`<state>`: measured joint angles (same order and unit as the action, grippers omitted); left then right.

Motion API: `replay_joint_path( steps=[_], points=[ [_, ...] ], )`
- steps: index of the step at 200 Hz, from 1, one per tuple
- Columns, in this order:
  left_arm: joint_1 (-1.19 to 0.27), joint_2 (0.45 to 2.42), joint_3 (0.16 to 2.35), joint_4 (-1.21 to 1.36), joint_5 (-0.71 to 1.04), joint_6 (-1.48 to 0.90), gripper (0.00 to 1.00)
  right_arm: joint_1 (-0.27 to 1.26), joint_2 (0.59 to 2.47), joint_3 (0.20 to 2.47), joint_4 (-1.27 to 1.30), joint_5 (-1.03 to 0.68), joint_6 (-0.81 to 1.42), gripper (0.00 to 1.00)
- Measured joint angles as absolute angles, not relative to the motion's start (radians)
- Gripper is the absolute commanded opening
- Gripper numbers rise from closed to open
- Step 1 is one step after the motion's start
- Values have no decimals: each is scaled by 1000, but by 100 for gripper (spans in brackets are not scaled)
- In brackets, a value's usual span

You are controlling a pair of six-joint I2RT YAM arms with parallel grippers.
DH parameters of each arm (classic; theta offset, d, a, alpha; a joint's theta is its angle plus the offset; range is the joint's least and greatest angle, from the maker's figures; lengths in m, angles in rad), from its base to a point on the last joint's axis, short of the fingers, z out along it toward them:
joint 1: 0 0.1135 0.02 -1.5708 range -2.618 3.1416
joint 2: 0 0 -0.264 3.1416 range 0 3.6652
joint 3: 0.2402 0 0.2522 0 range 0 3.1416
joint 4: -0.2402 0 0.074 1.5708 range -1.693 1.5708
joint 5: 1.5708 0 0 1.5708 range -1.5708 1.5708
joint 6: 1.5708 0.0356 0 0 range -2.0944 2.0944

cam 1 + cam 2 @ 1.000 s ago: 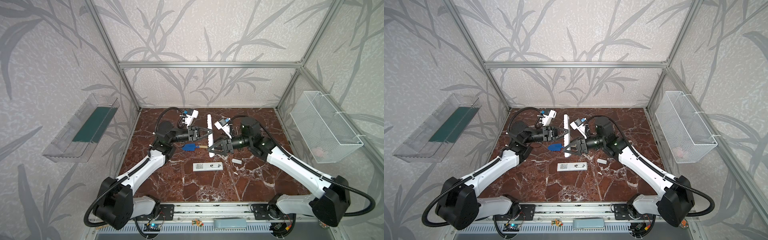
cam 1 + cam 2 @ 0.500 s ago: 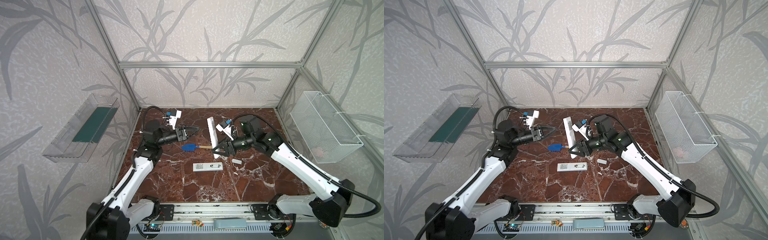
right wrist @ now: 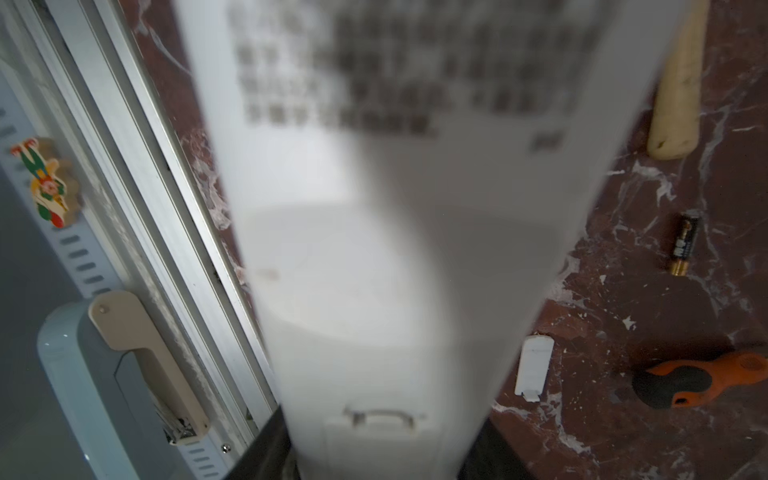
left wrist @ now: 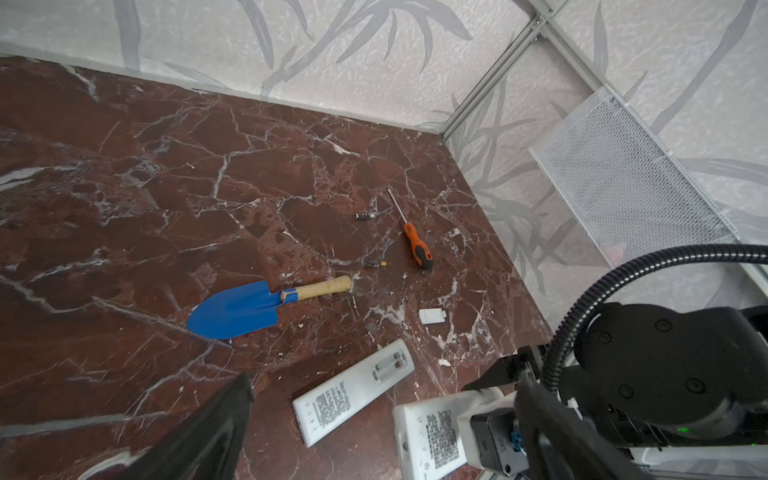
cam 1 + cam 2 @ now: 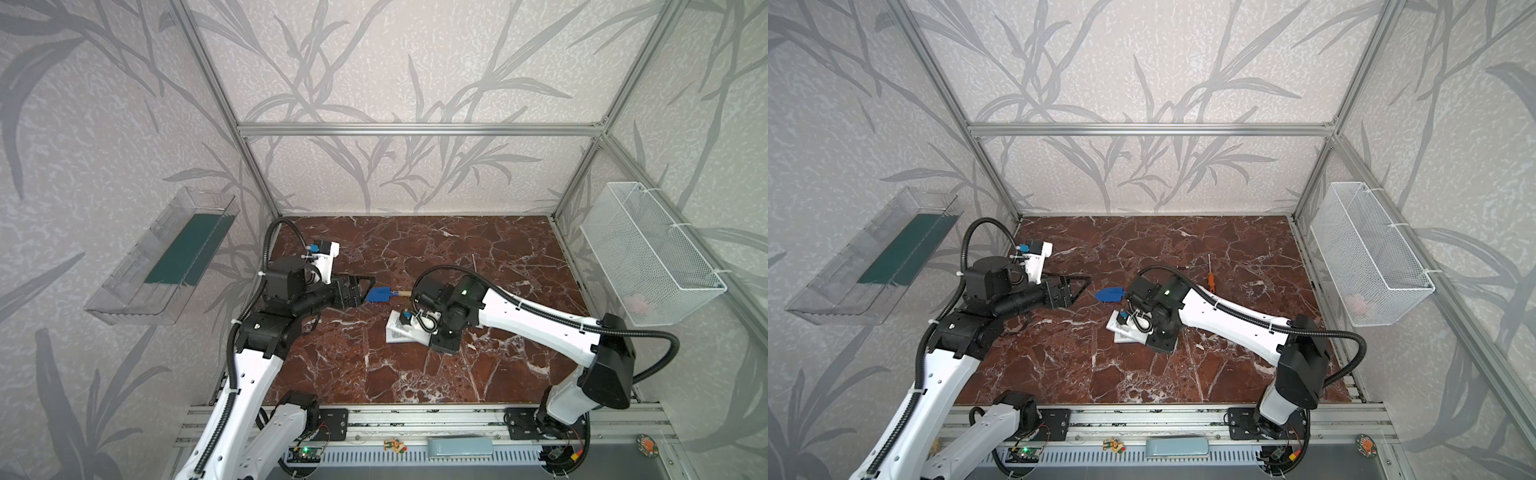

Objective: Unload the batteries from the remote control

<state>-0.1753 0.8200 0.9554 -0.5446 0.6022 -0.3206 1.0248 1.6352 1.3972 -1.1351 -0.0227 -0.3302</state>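
Marble table [image 5: 457,249] with both arms over its middle. The left gripper [image 5: 365,289] stands released, jaws wide and empty, just beside the blade of the trowel [image 4: 249,307]. The right gripper [image 3: 378,436] is clamped across the held remote [image 4: 428,436], which it carries label-side up, partly above the open remote [image 4: 353,395] lying flat on the table. The open remote shows its bay uncovered; whether a cell remains inside is too small to tell. The held remote's bay appears closed, its latch [image 3: 378,415] sitting between the jaws. Beyond the trowel lie the screwdriver [image 4: 415,245] and, nearer the remotes, one loose cover [image 4: 432,316]. Two batteries [image 4: 374,263] rest on the table, apart from both remotes: one near the trowel handle's end, the other beside the screwdriver's shaft. Step in hand, as judged: lowering the held remote to set it down on the table. The next move calls for the right gripper to set that remote down on the table while the left stays clear.
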Motion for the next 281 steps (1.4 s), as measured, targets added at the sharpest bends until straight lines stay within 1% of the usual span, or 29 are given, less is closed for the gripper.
replay_joint_path(
  steps=[9,33,72,97,127,135,148,158,176,200,281],
  points=[
    [-175,809,955,-560,603,-305,100,1044,1641,1386,-1140,2,-359,55],
    [-175,807,954,-582,623,-275,100,1073,1670,1351,-1143,46,-426,56],
    [-175,832,929,-597,662,-253,100,1081,1684,1227,-1083,54,-530,57],
    [-175,847,925,-602,678,-245,100,1081,1685,1172,-1041,52,-554,57],
    [-175,864,925,-599,690,-244,100,1080,1684,1160,-990,54,-548,57],
    [-175,871,925,-599,694,-244,100,1079,1681,1160,-976,54,-544,61],
    [-175,884,925,-599,701,-243,100,1079,1660,1152,-942,51,-538,71],
    [-175,892,924,-600,703,-242,100,1078,1621,1133,-907,44,-537,77],
    [-175,896,918,-599,707,-243,99,1078,1547,1091,-869,28,-535,82],
    [-175,899,913,-598,714,-243,100,1074,1527,1061,-832,6,-547,85],
    [-175,906,885,-596,735,-237,100,1064,1641,1039,-715,9,-599,87]
  ],
)
